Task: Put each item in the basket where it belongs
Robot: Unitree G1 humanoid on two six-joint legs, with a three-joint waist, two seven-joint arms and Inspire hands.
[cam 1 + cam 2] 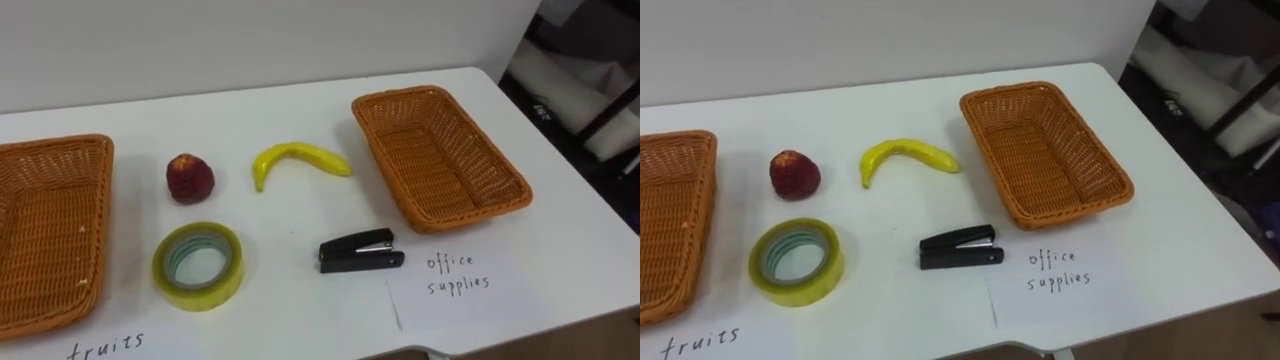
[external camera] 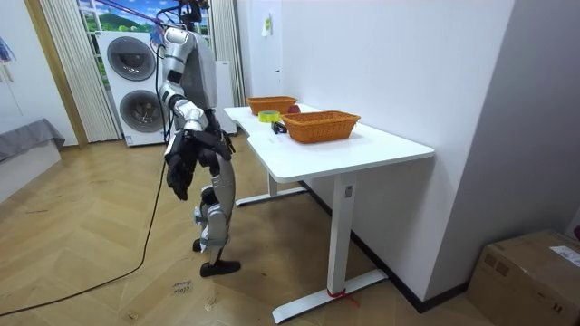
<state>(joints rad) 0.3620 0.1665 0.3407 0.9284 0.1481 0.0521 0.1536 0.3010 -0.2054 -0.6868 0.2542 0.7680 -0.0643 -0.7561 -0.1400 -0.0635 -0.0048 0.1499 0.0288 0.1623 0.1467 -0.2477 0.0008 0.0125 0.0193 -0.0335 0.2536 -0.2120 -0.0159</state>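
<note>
On the white table (image 1: 565, 240) lie a dark red apple (image 1: 189, 178), a yellow banana (image 1: 300, 158), a roll of yellowish tape (image 1: 200, 292) lying flat and a black stapler (image 1: 361, 251). An empty wicker basket (image 1: 45, 230) stands at the left above a handwritten "fruits" label (image 1: 105, 347). A second empty wicker basket (image 1: 440, 155) stands at the right, behind a paper (image 1: 460, 275) marked "office supplies". In the room view I stand at the table's long side with my right hand (image 2: 178, 175) hanging low beside my hip, away from everything on the table.
The table's right edge (image 1: 600, 200) drops off to dark furniture (image 1: 590, 70). A white wall (image 1: 250, 40) runs behind the table. In the room view, stacked washing machines (image 2: 134, 72) stand behind me and a cardboard box (image 2: 530, 272) sits on the floor.
</note>
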